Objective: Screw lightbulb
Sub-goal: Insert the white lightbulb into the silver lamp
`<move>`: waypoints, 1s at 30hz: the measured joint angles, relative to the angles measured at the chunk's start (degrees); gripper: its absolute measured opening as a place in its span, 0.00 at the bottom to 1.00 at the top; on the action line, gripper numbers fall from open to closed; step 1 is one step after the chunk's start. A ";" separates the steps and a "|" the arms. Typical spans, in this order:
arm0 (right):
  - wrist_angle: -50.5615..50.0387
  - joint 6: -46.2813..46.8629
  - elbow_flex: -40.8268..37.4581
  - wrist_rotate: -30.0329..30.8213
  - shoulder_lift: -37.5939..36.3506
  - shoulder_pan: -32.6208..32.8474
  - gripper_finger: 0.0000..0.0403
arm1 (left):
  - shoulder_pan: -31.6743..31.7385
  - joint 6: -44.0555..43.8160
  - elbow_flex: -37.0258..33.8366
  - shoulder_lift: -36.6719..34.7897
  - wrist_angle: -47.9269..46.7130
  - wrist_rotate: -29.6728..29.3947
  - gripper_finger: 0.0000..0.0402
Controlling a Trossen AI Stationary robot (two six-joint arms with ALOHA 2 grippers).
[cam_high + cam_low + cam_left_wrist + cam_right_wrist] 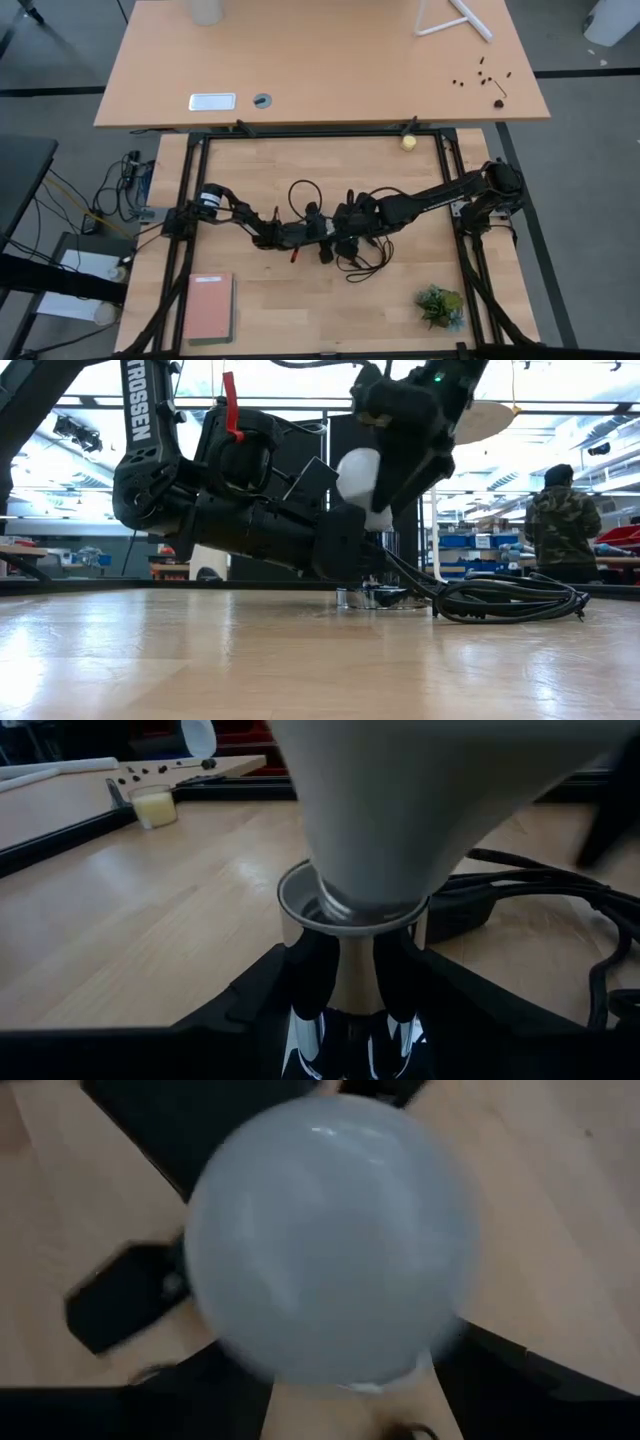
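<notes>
Left wrist view gives us one white frosted pear-shaped lightbulb (400,810) seated base-down in one shiny round metal socket (345,935). We see the left gripper (350,985) clamping that socket, while the right gripper (385,480), angled down over the socket, is open around the bulb.

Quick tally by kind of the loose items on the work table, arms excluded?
Lightbulb: 1
Socket with black cord: 1
Yellowish candle in a glass cup: 1
Pink book: 1
Small green plant: 1
Total: 5

So the round, frosted white lightbulb (330,1245) basically fills the whole shot, dome facing the camera. Light wooden tabletop (560,1230) sits behind it, plus blurry black shapes (120,1305) around the edges I can't really identify.
</notes>
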 joint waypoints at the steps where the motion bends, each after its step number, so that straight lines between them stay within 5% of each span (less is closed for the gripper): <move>1: -0.79 -0.28 0.00 -0.01 -0.53 0.13 0.65 | 0.00 -0.08 0.00 0.00 -0.01 0.12 0.46; 15: -6.61 -11.01 1.20 -2.59 -4.87 1.33 0.77 | 0.00 -0.84 -0.13 0.00 -0.11 0.57 0.46; 30: -20.88 -30.72 21.09 -3.69 8.11 -2.61 0.95 | 0.00 -0.85 -0.13 0.02 -0.23 0.68 0.46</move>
